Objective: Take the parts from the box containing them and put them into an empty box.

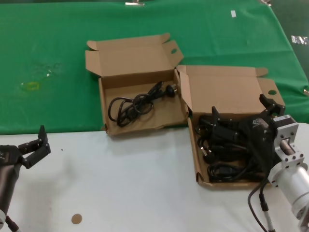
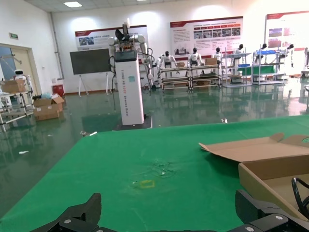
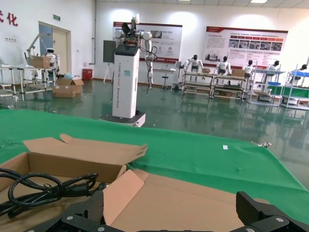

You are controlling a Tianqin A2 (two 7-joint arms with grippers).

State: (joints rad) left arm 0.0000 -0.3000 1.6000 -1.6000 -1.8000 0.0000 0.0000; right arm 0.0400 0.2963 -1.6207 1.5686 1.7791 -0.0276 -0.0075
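Observation:
The box containing the parts (image 1: 197,159) stands at the right with its lid up, holding several black power cords (image 1: 227,155). My right gripper (image 1: 241,111) hovers open just above them with nothing between its fingers; its wrist view shows that gripper (image 3: 171,212) facing the raised lid (image 3: 193,203). Farther left and back stands the other box (image 1: 103,104) with the low front edge. One coiled cord (image 1: 133,104) lies in it, and the same cord (image 3: 48,188) shows in the right wrist view. My left gripper (image 1: 35,145) is parked open near the table's left front, away from both boxes.
Green cloth (image 1: 145,29) covers the back of the table, with a yellowish mark (image 1: 31,86) at the left. White tabletop (image 1: 120,183) lies in front, bearing a small brown disc (image 1: 77,219). The left wrist view shows the left box's wall (image 2: 265,181).

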